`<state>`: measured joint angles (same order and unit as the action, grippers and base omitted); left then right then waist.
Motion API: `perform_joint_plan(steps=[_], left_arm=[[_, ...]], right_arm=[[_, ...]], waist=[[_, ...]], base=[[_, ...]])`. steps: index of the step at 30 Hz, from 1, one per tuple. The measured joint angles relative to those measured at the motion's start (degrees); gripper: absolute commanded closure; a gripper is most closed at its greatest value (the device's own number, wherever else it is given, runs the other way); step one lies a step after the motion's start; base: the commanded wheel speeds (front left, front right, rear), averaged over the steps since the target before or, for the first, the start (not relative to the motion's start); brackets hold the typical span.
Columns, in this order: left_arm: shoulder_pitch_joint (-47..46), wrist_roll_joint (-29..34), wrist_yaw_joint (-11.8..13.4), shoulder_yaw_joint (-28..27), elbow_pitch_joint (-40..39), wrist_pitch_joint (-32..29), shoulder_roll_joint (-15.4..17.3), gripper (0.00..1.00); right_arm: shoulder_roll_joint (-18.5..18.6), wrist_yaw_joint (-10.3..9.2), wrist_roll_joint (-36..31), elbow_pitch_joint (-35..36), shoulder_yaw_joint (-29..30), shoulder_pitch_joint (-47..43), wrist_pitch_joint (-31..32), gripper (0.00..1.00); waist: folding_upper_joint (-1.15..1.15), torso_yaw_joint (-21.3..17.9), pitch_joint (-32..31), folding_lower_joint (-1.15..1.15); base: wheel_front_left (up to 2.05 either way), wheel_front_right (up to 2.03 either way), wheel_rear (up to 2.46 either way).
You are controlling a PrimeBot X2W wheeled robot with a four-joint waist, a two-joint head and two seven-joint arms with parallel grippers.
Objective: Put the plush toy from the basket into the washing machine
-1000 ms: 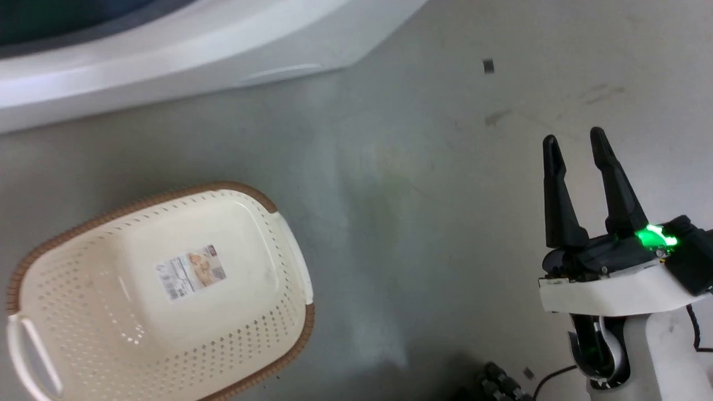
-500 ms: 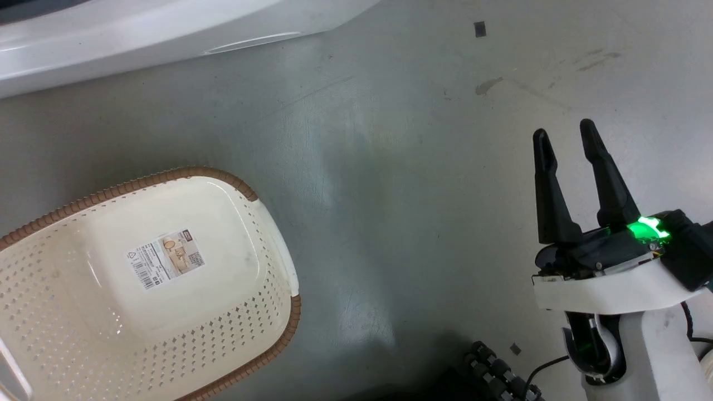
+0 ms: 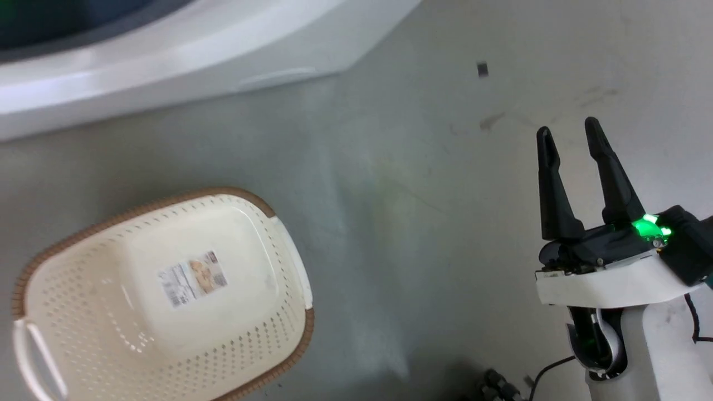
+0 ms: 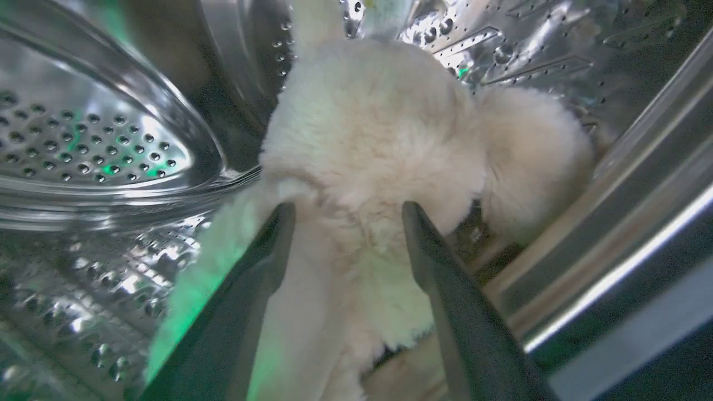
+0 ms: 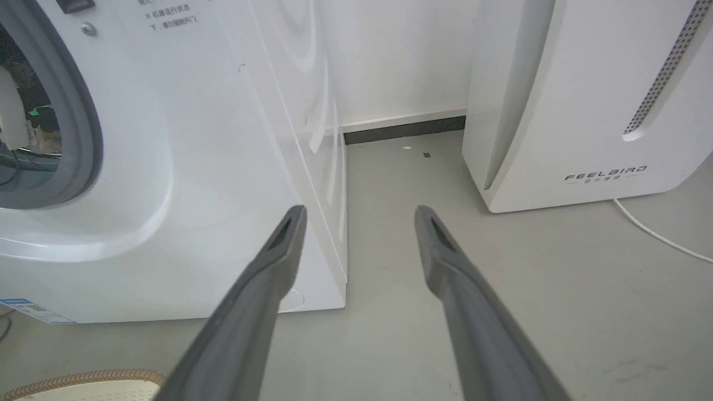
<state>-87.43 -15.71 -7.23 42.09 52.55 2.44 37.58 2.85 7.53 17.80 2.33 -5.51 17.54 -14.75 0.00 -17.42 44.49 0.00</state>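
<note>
The fluffy cream plush toy (image 4: 367, 128) lies inside the washing machine's shiny perforated drum (image 4: 83, 139). My left gripper (image 4: 345, 205) is in the drum too, open, its fingers spread to either side of the toy's fur. The washing machine (image 3: 167, 55) crosses the top left of the head view, and its grey gasket (image 5: 83, 128) shows in the right wrist view. The basket (image 3: 245, 334) stands on the floor at the lower left, holding nothing but its sticker (image 3: 192, 277). My right gripper (image 3: 569, 129) hangs open over bare floor at the right.
A white FEELBAIRD appliance (image 5: 585, 83) stands right of the washing machine (image 5: 195, 167), with a strip of grey floor between them. A white cable (image 5: 657, 236) runs along the floor beside it. Dark cables and a black part (image 3: 501, 384) lie near my base.
The head camera dipped and swung back, so the whole picture shifted and returned. The basket and my right gripper hold about the same places as one second ago.
</note>
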Motion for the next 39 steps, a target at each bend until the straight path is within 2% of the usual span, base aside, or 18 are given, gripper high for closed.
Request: perform_joint_plan(steps=[8, 15, 21, 32, 39], left_arm=[[11.4, -5.3, 1.9, -1.6, 5.5, 9.4, -5.6, 0.00], [21.5, -9.0, 4.0, -4.4, 3.5, 12.1, -8.6, 0.00], [33.6, -10.9, 8.3, -9.2, -8.1, 12.2, -9.7, 0.00], [61.3, -11.4, 19.1, -19.4, -33.7, 12.3, -10.7, 0.00], [74.4, -7.8, 22.0, -23.5, -44.2, 12.3, -15.1, 0.00]], right_arm=[[0.0, 0.00, -3.6, -1.8, 0.7, -2.2, 0.0, 0.00], [0.0, 0.00, -5.9, -2.9, 1.1, -5.7, 0.0, 0.00], [0.0, 0.00, -6.6, -3.4, 2.1, -9.2, 0.0, 0.00], [0.0, 0.00, -7.2, -3.8, 2.3, -13.4, 0.0, 0.00], [0.0, 0.00, -7.2, -3.9, 2.8, -14.7, 0.0, 0.00]], waist=[[0.00, 2.7, -9.6, -0.01], [0.00, 6.1, -18.8, -0.01], [0.00, 9.3, -26.0, -0.01], [0.00, 13.5, -35.4, -0.02], [0.00, 15.3, -38.0, -0.02]], base=[[0.00, 0.00, 0.00], [0.00, 0.00, 0.00], [0.00, 0.00, 0.00], [0.00, 0.00, 0.00], [0.00, 0.00, 0.00]])
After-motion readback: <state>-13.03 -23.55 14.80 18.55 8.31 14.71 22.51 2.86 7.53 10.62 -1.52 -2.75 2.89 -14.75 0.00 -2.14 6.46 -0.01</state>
